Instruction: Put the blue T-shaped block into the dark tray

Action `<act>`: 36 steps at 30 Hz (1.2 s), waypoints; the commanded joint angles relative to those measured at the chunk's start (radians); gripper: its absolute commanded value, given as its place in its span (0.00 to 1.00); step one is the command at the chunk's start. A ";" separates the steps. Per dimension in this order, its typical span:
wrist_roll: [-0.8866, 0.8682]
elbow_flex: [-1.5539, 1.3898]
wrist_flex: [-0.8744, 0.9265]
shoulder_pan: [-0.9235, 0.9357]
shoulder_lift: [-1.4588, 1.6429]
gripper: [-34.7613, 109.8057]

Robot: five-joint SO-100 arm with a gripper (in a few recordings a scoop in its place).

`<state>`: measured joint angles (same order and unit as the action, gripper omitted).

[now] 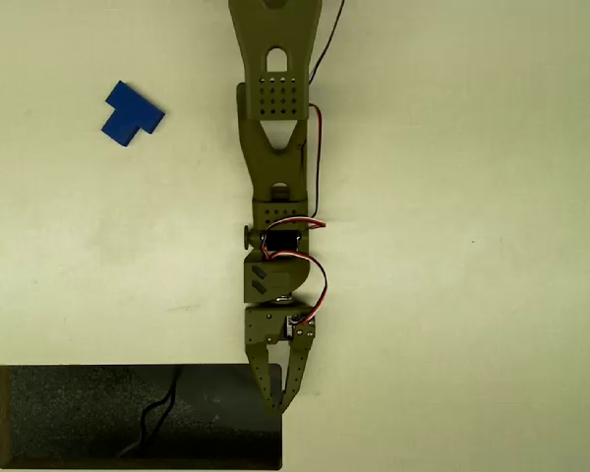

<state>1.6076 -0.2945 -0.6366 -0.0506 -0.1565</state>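
The blue T-shaped block (131, 113) lies flat on the pale table at the upper left, far from the arm. The dark tray (79, 418) sits at the bottom left, long and black with a speckled floor and a thin wavy line across it. My olive-green arm reaches down the middle of the overhead view. Its gripper (277, 405) hangs over the tray's upper right corner, fingertips meeting in a point, shut with nothing held between them.
The pale table surface stretches wide on the right of the arm and between the block and the tray. Red and black wires run along the arm (318, 177).
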 commanded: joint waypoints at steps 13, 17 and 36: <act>0.006 -0.005 -0.025 -0.008 0.000 0.24; 0.006 -0.005 -0.025 -0.008 0.000 0.27; -0.041 -0.003 -0.057 0.000 0.000 0.24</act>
<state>1.6061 -0.2945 -0.6458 -0.0445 -0.1565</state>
